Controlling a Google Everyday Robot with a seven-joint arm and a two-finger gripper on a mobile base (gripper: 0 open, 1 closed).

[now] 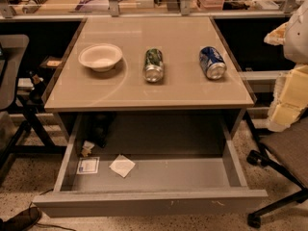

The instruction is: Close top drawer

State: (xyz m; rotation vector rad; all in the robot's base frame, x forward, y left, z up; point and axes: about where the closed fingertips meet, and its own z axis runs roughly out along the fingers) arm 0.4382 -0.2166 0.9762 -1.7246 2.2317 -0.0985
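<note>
The top drawer [149, 203] is pulled far out from under the beige table [144, 93], toward the camera. Its flat grey front panel has small white scuff marks, and its grey side walls run back under the tabletop. Inside lie a folded white paper [121, 166], a small printed card [88, 165] and a small crumpled item [87, 148] at the left. The gripper is in view.
On the tabletop are a white bowl [100, 57], a green can [154, 65] and a blue can [212, 62], both cans lying on their sides. A chair stands at the right. A dark chair frame [24, 109] stands at the left.
</note>
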